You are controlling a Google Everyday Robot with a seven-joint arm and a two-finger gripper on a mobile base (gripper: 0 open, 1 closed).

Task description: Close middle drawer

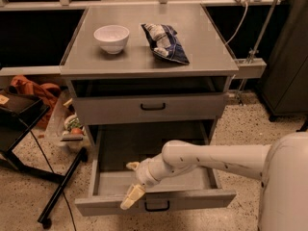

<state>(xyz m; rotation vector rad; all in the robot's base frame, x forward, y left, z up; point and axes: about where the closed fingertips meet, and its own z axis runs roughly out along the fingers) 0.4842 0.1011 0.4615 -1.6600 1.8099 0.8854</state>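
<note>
1. Camera view, lower centre: the middle drawer (192, 201) stands pulled far out of the grey cabinet, its deep tray bare inside, so the closing looks not yet begun.
2. The gripper (133, 181) sits at the drawer's front left, just above the black handle (157, 206). Its jaws are spread apart and hold nothing, one finger draped over the front panel and the other inside the tray.
3. What remains, as I judge it, is a push on the front until it sits flush under the closed drawer (192, 107) above.
4. On the table (86, 61), in the upper part of the frame, a white bowl (111, 37) and a chip bag (165, 42) play no part.
</note>
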